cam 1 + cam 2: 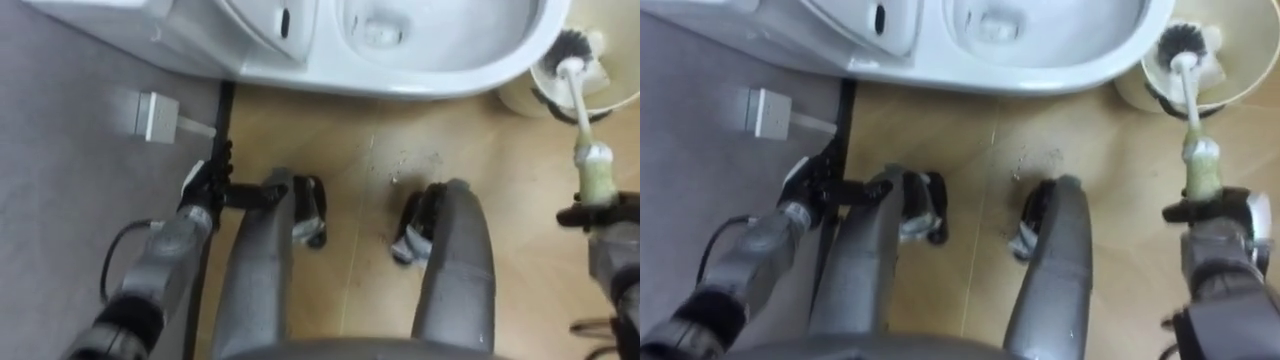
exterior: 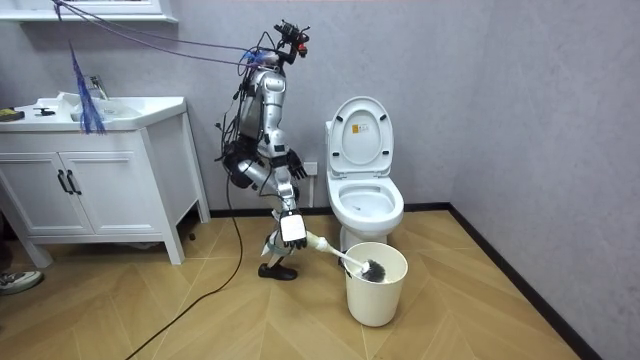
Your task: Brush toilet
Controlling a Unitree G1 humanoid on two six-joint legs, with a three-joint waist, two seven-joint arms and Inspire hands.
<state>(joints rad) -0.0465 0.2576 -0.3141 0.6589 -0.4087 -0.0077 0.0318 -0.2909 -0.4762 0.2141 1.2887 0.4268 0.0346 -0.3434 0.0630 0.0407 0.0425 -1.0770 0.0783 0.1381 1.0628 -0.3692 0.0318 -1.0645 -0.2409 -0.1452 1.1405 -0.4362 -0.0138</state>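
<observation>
— While the robot stands facing the toilet [image 2: 365,205], where is the brush [image 1: 577,100]?

— In its right hand [image 1: 598,214]. The fingers are clasped round the lower end of the handle, just under the pale grip, and the white shaft slants down and away from the hand.

— And the bristles?

— The dark head sits inside the mouth of the bucket [image 2: 376,290], close to its rim. The bucket stands on the wooden floor just beside the toilet bowl, on the robot's right.

— Is the toilet open?

— Yes, lid and seat are raised against the cistern, and the bowl lies straight ahead of the robot's knees.

— What about the left hand [image 1: 205,186]?

— It hangs by the left knee, near the dark skirting at the foot of the grey wall. It holds nothing, and its fingers look loose and spread. A white socket [image 1: 155,114] is on the wall a little beyond it.

— Is the brush touching the toilet?

— No, it is apart from the bowl, over in the bucket.
</observation>
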